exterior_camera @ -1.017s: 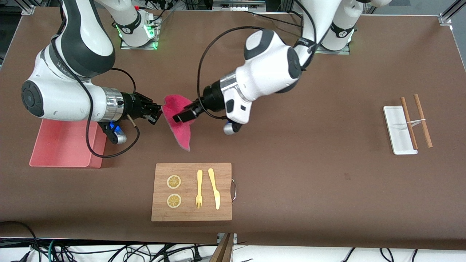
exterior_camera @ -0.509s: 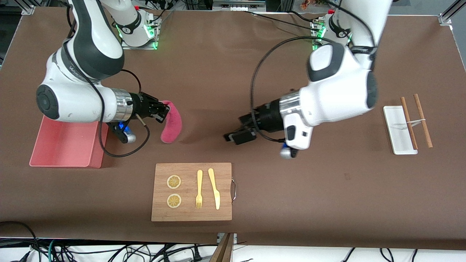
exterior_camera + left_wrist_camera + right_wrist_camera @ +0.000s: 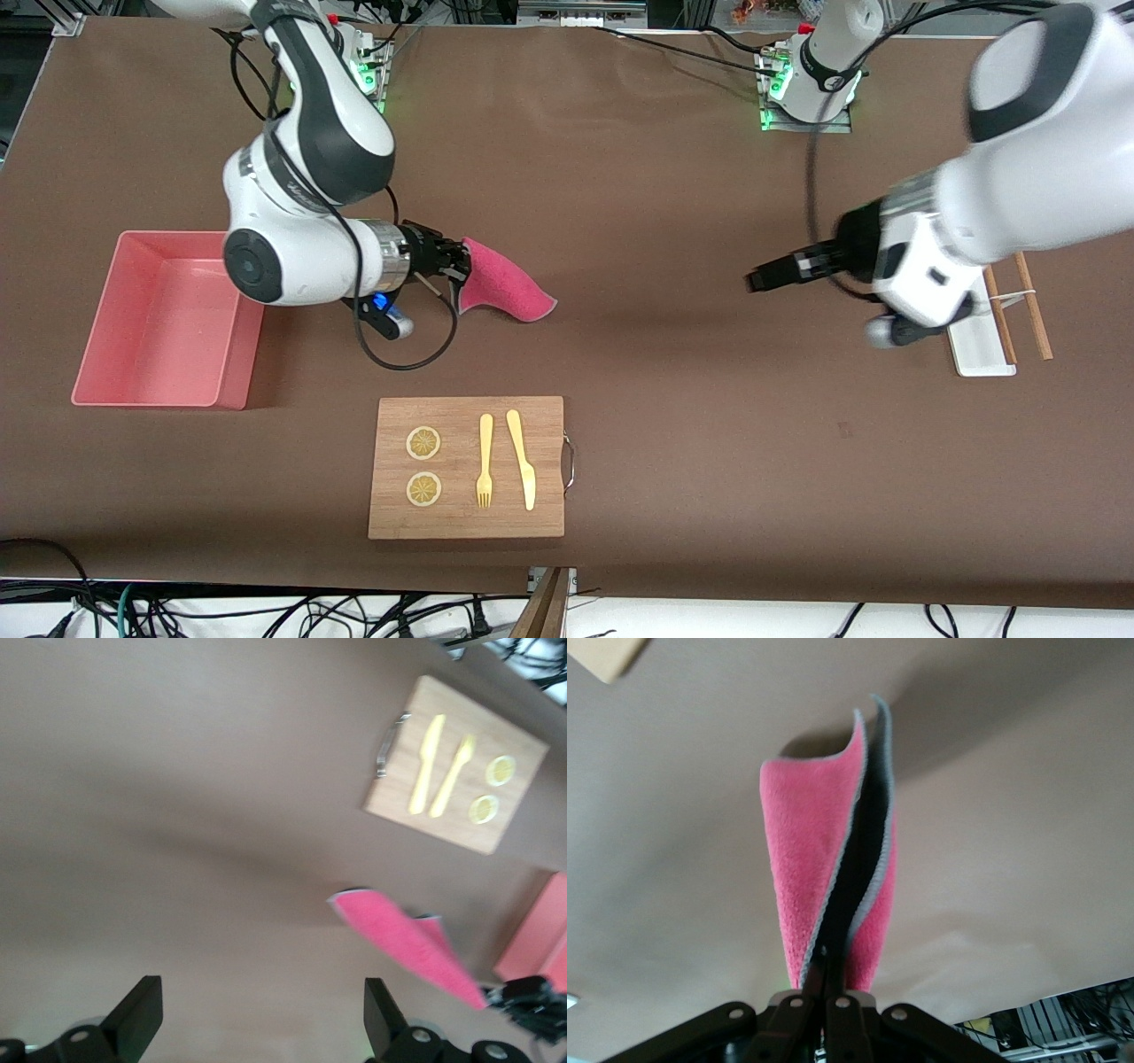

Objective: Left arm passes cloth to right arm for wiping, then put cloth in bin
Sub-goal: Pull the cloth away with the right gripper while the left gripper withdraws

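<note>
A brown mat covers the table (image 3: 620,221). Reading across the front view: the bin (image 3: 168,390) sits at the right arm's end, beside the right gripper (image 3: 462,262). That gripper is clamped on one edge of the cloth (image 3: 505,288), which is folded double and trails from the fingertips toward the table's middle. The wooden board (image 3: 465,514) lies below the cloth in that view. The left gripper (image 3: 760,279), fingers spread wide and holding nothing, hovers over bare mat near the white tray (image 3: 966,354).

cloth (image 3: 505,285): magenta, grey-edged, folded, hanging above table | bin (image 3: 168,399): salmon-pink, upright
</note>
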